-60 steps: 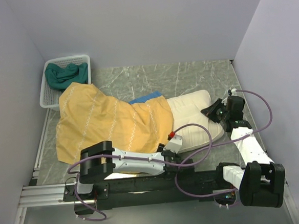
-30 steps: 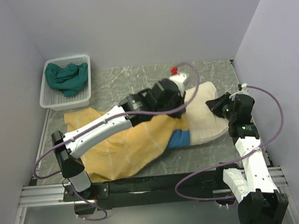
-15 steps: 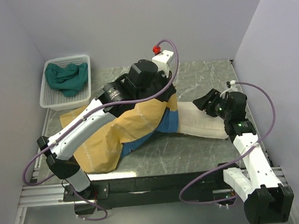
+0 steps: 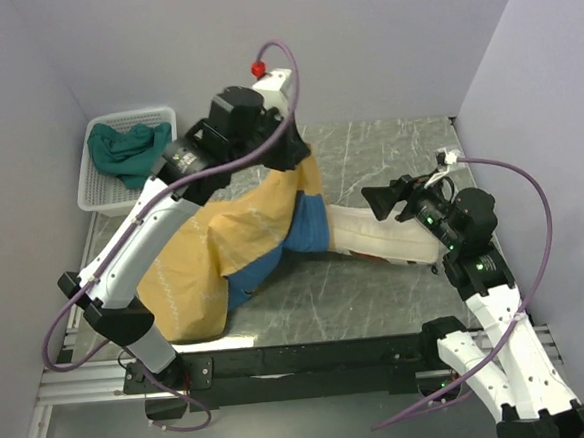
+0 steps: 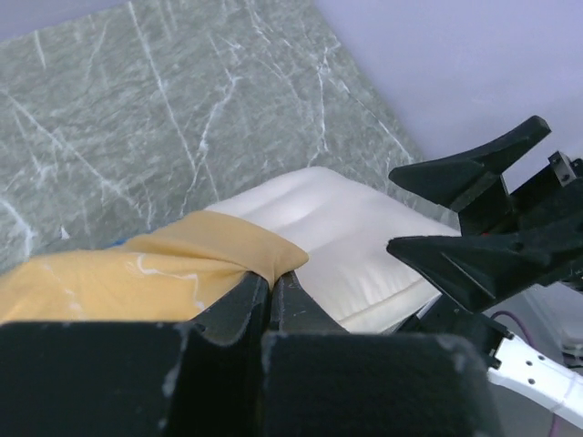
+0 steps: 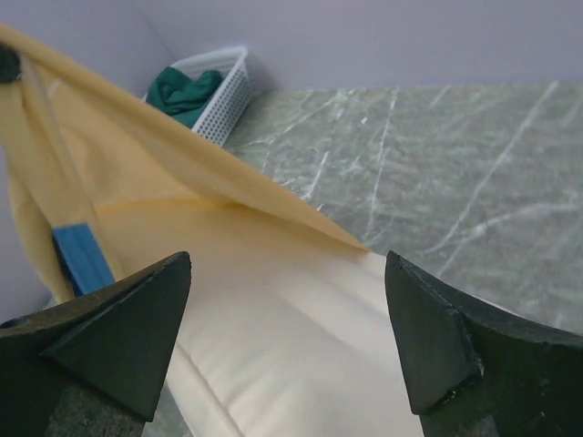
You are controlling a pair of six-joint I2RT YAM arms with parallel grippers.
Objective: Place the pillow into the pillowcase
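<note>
The cream pillow (image 4: 385, 235) hangs above the table with its left part inside the pillowcase (image 4: 229, 245). The case shows mustard-yellow, with a blue patch (image 4: 311, 228) at its mouth. My left gripper (image 4: 294, 165) is raised above the table and shut on the yellow hem (image 5: 232, 253), holding the mouth up over the pillow (image 5: 339, 238). In the left wrist view the jaws (image 5: 271, 279) pinch the fabric tightly. My right gripper (image 4: 379, 203) hovers open over the pillow's exposed right end. In its own view the right gripper (image 6: 287, 273) has the pillow (image 6: 291, 341) below the gap and nothing between the fingers.
A white basket (image 4: 110, 197) holding a green cloth (image 4: 127, 150) stands at the back left corner. Grey walls close in on the left, back and right. Bare marble table (image 4: 388, 152) shows behind the pillow and in front of it.
My left arm has swung up and back-left, lifting the pillowcase hem higher. My right gripper has opened, let go of the pillow, and shifted left over it.
</note>
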